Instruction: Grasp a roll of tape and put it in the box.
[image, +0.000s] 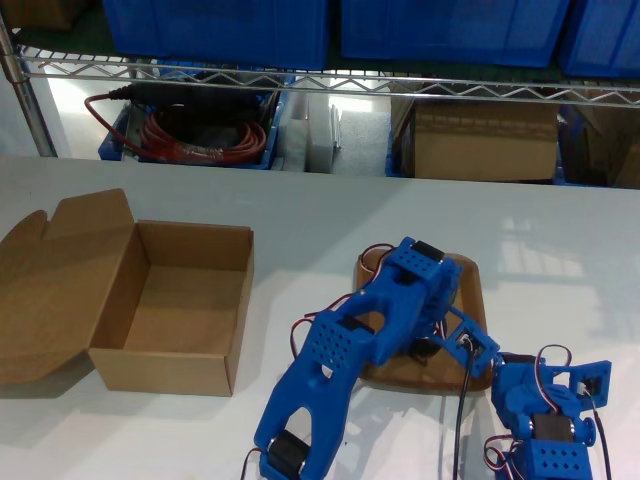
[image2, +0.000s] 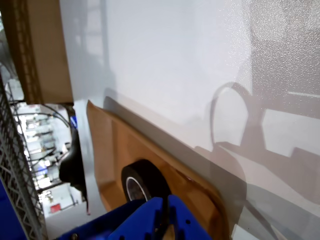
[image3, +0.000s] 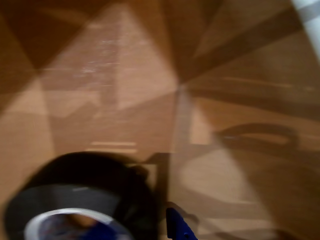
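The roll of tape (image2: 142, 182), black with a pale core, lies in a shallow brown tray (image2: 112, 145). In the second wrist view the roll of tape (image3: 85, 195) fills the near corner, blurred. My second gripper (image3: 135, 232) hangs right over it. One blue fingertip (image3: 176, 229) shows beside the ring and some blue shows inside the core. My first gripper (image2: 165, 220) sits at the tray's edge with its jaws together, just short of the roll. In the exterior view the second arm (image: 390, 310) covers the tray (image: 472, 285) and hides the roll. The box (image: 165, 370) stands open at the exterior view's left.
The box's lid flap (image: 60, 280) lies folded out on the white table (image: 320, 215). The first arm (image: 550, 410) is folded at the exterior view's lower right. Behind the table, a wire shelf holds blue bins (image: 220, 25), a red cable coil (image: 200, 140) and a closed carton (image: 485, 140).
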